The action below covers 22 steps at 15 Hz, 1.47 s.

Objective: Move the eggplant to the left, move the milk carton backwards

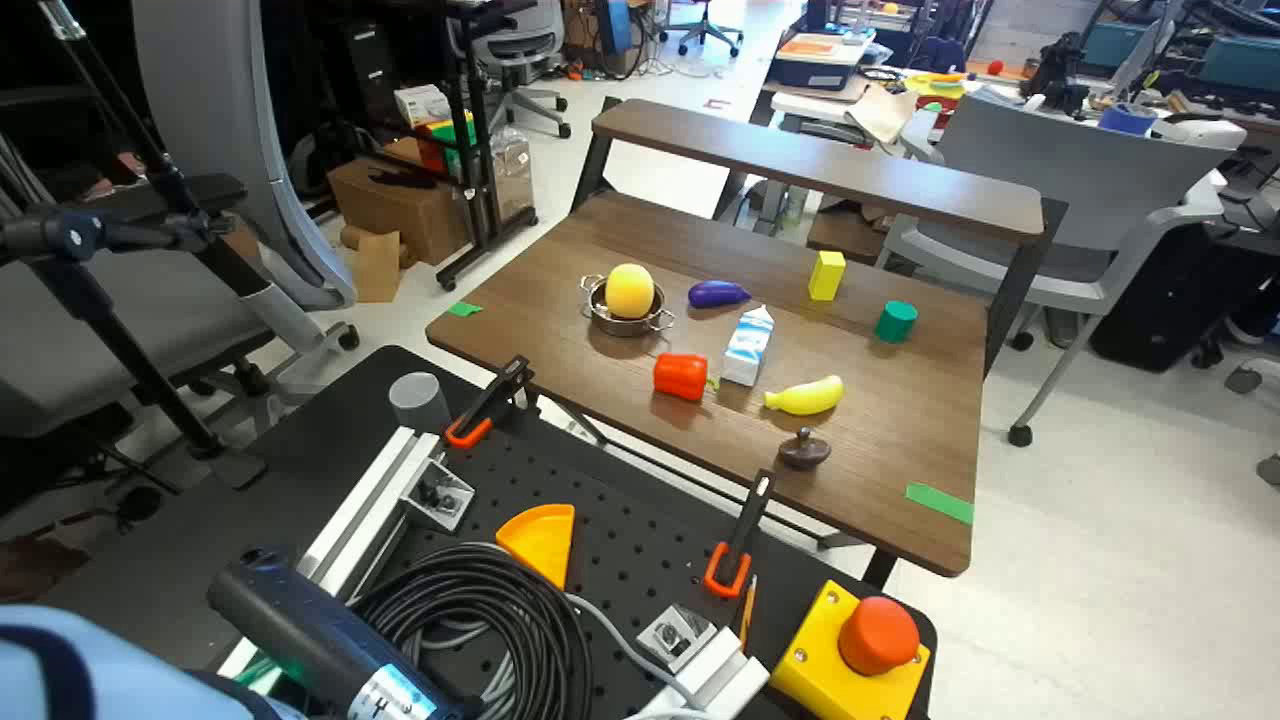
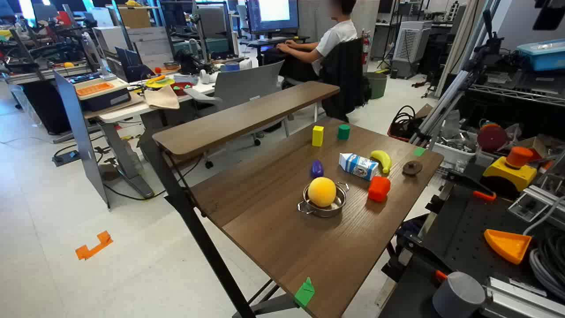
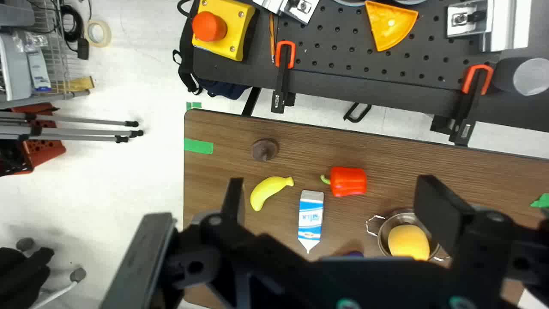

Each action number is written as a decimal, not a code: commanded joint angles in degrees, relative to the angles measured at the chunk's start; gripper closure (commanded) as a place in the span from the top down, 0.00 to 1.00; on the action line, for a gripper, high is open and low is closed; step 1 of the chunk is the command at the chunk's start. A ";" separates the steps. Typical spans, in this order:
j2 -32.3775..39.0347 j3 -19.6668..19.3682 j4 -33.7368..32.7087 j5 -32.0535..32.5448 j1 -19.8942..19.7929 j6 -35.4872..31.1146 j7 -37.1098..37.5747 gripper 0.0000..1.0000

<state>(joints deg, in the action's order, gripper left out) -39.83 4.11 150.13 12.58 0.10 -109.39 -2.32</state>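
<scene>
The dark purple eggplant [image 1: 717, 293] lies on the brown table between the metal pot and the yellow block. It also shows in an exterior view [image 2: 317, 169]; in the wrist view only a sliver of the eggplant [image 3: 354, 254] shows above the gripper body. The blue and white milk carton [image 1: 748, 346] lies on its side near the middle of the table, also seen in an exterior view [image 2: 358, 166] and as a carton [image 3: 310, 219] in the wrist view. My gripper [image 3: 331, 180] is open and empty, high above the table, its fingers touching nothing. Neither exterior view shows the gripper.
A red pepper [image 1: 681, 376] and a yellow banana [image 1: 806, 396] lie close to the carton. A metal pot [image 1: 622, 325] holds a yellow ball [image 1: 630, 291]. A yellow block [image 1: 826, 276], a green cylinder [image 1: 896, 321] and a brown lid [image 1: 804, 450] stand around. A raised shelf [image 1: 820, 165] spans the table's far edge.
</scene>
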 commanded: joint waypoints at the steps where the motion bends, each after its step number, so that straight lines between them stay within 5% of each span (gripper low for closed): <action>1: 0.06 -0.54 -0.13 0.34 0.66 0.21 0.34 1.00; 11: 0.06 -0.54 -0.13 0.34 0.66 0.21 0.34 1.00; 22: 30.42 -12.83 -12.30 -30.00 3.01 -13.72 -10.23 1.00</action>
<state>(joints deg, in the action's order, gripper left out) -20.67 -6.17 145.26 -9.12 2.40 -122.61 -9.73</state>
